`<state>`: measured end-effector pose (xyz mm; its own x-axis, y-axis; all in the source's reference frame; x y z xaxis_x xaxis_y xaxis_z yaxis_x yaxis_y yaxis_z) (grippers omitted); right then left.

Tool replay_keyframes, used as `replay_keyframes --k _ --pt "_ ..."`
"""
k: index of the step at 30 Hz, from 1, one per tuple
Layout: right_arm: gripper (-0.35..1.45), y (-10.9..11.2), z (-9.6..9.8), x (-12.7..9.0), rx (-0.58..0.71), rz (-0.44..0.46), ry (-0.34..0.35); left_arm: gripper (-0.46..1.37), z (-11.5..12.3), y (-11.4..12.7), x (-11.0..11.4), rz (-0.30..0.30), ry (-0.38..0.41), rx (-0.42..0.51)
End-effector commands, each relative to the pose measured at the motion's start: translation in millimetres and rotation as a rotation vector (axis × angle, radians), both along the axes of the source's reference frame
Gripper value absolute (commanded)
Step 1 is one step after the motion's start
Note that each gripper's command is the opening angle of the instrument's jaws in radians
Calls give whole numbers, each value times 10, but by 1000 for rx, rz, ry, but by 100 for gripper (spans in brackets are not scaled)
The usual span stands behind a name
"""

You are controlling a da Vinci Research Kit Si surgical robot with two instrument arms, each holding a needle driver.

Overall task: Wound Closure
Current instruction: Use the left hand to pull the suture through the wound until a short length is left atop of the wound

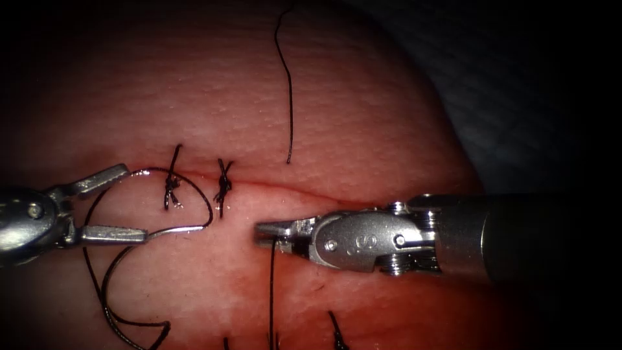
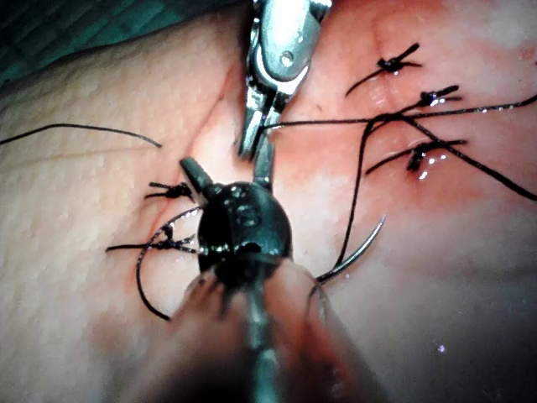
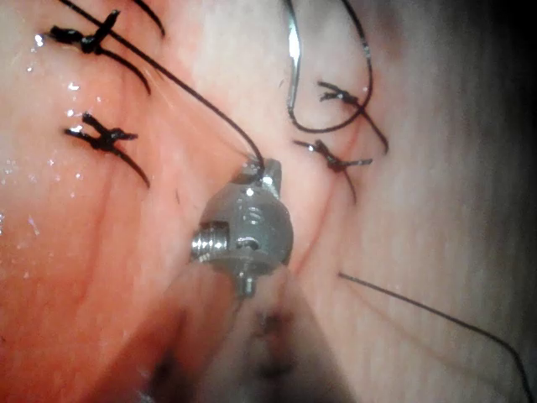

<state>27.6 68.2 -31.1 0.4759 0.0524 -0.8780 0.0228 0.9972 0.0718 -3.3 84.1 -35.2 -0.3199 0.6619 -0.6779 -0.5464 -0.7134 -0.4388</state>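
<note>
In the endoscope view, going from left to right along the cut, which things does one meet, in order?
Left tool, open, empty → needle, free by its lower jaw → first knot → second knot → loose thread end → right tool, shut on thread.

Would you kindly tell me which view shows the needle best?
The endoscope view: the needle arcs clear beside the left hand, jaws open, lower jaw over its middle. The left wrist view shows its silvery curve; the right wrist view shows part of it.

Both tools are polished silver steel with 2 slim jaws, round pivot screws; the right tool (image 1: pixel 272 233) clevis bears an "S" and joins a dark shaft.
</note>
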Motion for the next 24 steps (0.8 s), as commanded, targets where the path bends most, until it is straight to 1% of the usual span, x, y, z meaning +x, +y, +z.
replay_keyframes --k 1,4,6,7,8,12,13,15,20,21,24 --pt "-35 -3 -3 0 0 -4 -4 54 0 0 0 1 -1 1" --pt "-35 -11 -10 -1 7 -20 -5 54 0 0 0 1 -1 1" --pt "-35 -19 -18 -2 10 -31 -1 54 0 0 0 1 -1 1" --pt "-35 -28 -27 -4 13 -42 3 54 0 0 0 1 -1 1" --pt "-35 -28 -27 -4 13 -42 3 54 0 0 0 1 -1 1" --pt "-35 -51 -50 -6 21 -74 11 54 0 0 -1 0 -1 1" --pt "-35 -61 -61 -6 21 -83 12 54 0 0 -1 0 -1 1" --pt "-35 -68 -68 -6 23 -91 8 54 0 0 -1 0 -1 1" --pt "-35 -94 -98 -5 30 -121 15 53 0 0 -1 0 -1 1" --pt "-35 -102 -106 -5 34 -137 12 53 0 0 -1 0 -1 1" --pt "-35 -116 -120 -4 40 -164 10 53 0 0 -1 0 -1 1"
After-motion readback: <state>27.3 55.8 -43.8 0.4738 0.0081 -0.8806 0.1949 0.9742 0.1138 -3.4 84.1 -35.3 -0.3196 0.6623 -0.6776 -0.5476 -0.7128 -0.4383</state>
